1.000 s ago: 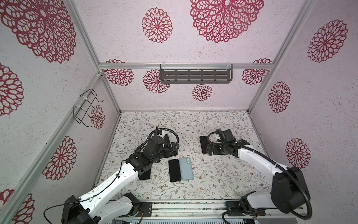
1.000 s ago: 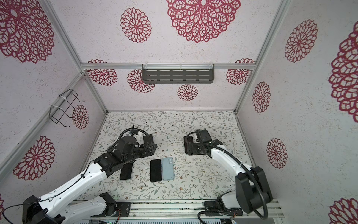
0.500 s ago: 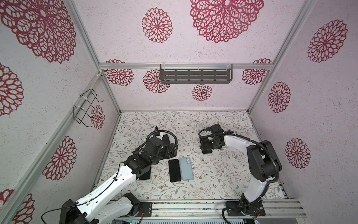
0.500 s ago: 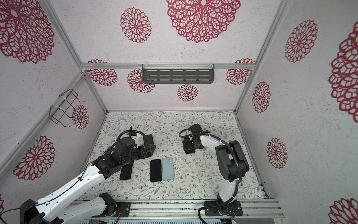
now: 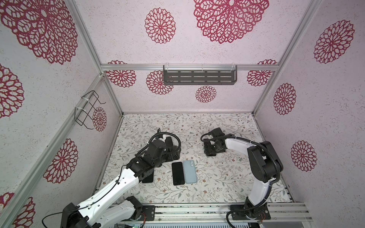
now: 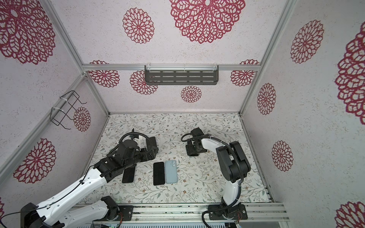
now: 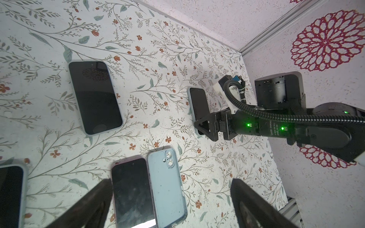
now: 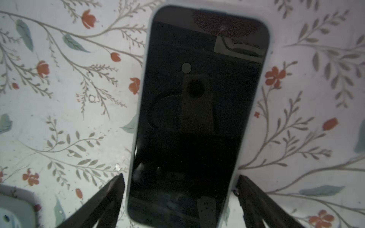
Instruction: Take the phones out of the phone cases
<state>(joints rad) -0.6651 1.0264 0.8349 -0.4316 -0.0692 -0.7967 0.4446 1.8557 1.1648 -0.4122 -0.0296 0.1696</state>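
Note:
A black-screened phone in a pale phone case lies flat on the flowered mat, screen up. My right gripper hangs over its near end, open. One of its fingers stands on each long side of the case, with a thin gap between. The left wrist view shows the same phone under the right gripper. My left gripper is open and empty, hovering over a bare black phone and an empty light blue case lying side by side.
Another cased phone lies on the mat beyond the left gripper. A further phone lies partly under the left forearm. The right arm's elbow stands high at the right. Walls close the mat on three sides.
The right arm has reached forward, its elbow sinking, and its gripper has swung down over the cased phone. Its jaws have narrowed a little. The left arm has barely moved.

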